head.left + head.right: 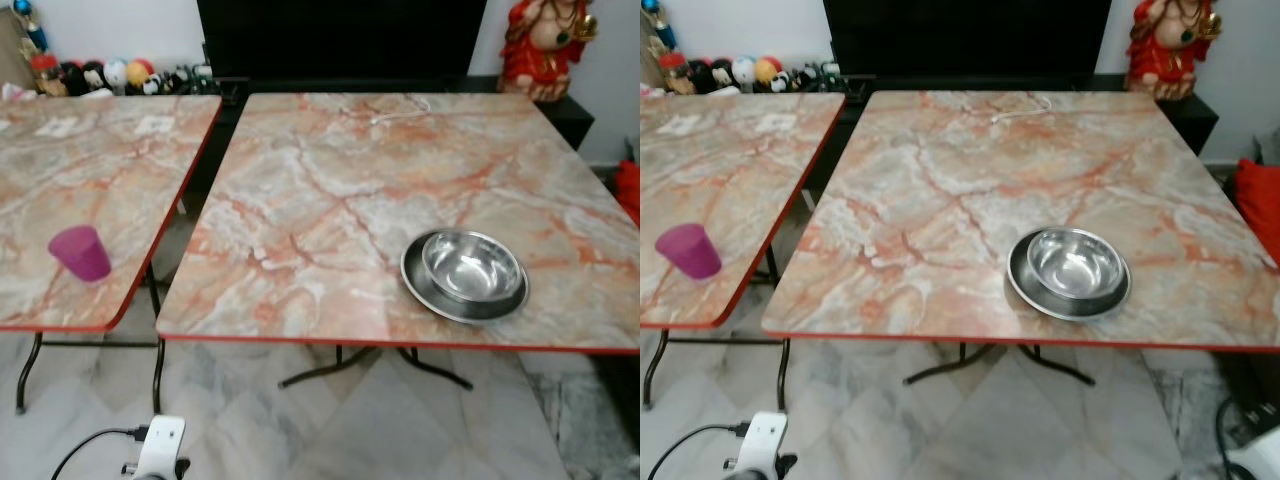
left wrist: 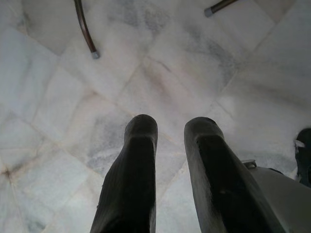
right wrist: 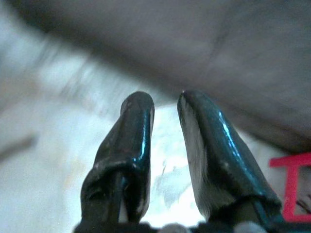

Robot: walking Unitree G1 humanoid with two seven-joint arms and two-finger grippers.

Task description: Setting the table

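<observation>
Steel bowl (image 1: 473,265) on plate (image 1: 420,287) — purple cup (image 1: 81,252) on neighbouring table (image 1: 90,180).

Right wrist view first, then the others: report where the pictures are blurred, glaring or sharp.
Right wrist view: background smeared and out of focus, glossy highlights on the right gripper fingers. Left wrist view: sharp, floor tiles evenly lit, left gripper dark. Left eye view: fairly crisp, bright reflections in the steel bowl on its plate; purple cup slightly soft.

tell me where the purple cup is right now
In the eye views, the purple cup stands upright on the left table, near its front edge, well apart from the steel bowl on the right table.
</observation>
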